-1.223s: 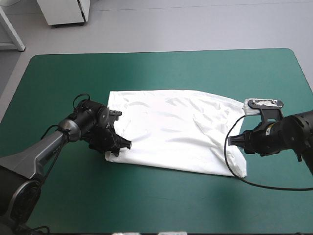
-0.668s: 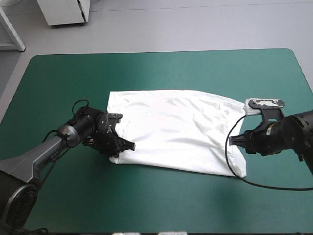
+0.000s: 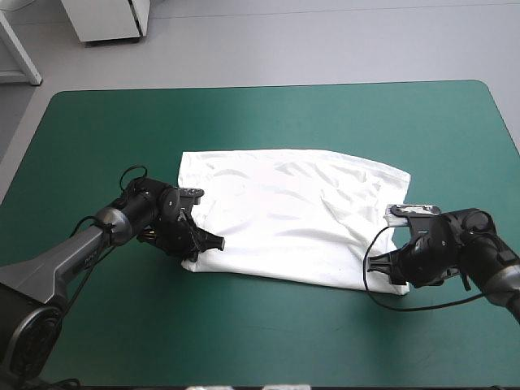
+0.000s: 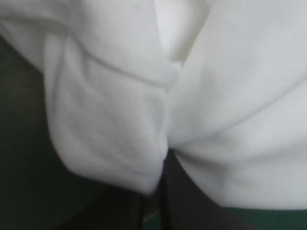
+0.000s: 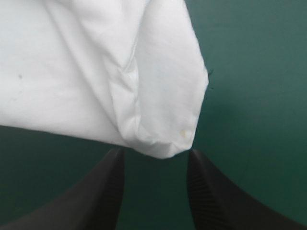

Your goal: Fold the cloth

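My left hand [image 3: 210,240] pinches the T-shirt [image 3: 284,215] at its lower-left corner; my right hand [image 3: 394,264] hovers open at the lower-right corner, above the bench [image 3: 268,122].

The white T-shirt [image 3: 284,215] lies spread flat (lightly wrinkled) as a rough rectangle near the middle of the table [image 3: 122,122], its long sides along the near and far edges, its near-left corner bunched up.

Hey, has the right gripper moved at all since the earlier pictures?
Yes. The right gripper has moved toward the table's near edge and slightly inward, from beside the T-shirt's right edge to its near right corner.
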You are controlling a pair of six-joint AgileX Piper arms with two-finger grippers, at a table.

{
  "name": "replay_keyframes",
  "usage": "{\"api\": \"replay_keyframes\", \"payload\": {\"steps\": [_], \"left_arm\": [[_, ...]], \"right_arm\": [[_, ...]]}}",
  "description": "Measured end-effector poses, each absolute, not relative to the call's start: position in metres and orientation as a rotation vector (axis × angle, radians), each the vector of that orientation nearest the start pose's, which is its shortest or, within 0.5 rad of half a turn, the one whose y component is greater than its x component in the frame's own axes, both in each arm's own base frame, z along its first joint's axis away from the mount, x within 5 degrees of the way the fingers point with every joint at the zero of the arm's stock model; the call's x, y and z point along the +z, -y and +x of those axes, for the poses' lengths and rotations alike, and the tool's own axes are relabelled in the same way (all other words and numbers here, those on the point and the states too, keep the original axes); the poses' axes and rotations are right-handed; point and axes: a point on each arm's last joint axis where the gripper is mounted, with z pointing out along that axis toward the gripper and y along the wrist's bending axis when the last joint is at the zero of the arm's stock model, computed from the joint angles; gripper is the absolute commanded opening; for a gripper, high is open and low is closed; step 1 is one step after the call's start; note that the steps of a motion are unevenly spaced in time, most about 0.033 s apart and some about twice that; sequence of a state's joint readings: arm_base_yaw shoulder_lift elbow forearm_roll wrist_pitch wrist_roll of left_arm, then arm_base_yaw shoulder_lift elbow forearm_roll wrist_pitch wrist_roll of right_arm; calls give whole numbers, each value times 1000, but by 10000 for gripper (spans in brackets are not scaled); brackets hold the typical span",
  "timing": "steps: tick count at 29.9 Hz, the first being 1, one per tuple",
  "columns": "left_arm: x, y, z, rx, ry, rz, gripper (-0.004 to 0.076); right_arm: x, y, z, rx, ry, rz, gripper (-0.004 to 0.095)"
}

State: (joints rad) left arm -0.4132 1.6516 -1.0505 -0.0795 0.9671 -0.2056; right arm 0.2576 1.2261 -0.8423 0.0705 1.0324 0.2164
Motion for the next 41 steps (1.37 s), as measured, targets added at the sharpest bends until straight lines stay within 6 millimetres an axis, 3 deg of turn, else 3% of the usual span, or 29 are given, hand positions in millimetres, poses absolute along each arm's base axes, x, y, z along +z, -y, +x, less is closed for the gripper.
{"api": "replay_keyframes", "payload": {"steps": [10, 15, 17, 21, 22, 34, 37, 41], "left_arm": [[207, 125, 271, -140, -3061, 275, -9], [207, 125, 271, -140, -3059, 283, -9], [207, 125, 271, -140, -3057, 287, -9], [207, 125, 271, -141, -3054, 297, -9], [206, 125, 271, -141, -3054, 299, -9], [206, 125, 271, -140, -3054, 304, -9], [208, 125, 271, -138, -3054, 315, -9], [214, 127, 277, -122, -3060, 336, -9]], "right_arm": [[216, -61, 210, 149, -3006, 10, 401], [210, -60, 210, 146, -3002, 58, 396], [208, -60, 209, 144, -3006, 64, 325], [205, -60, 210, 134, -3026, 71, -18], [204, -61, 211, 137, -3031, 72, -10], [209, -65, 218, 167, -3048, 54, -17], [219, -67, 224, 193, -3026, 43, -17], [250, -68, 231, 183, -2954, -9, -17]]}}
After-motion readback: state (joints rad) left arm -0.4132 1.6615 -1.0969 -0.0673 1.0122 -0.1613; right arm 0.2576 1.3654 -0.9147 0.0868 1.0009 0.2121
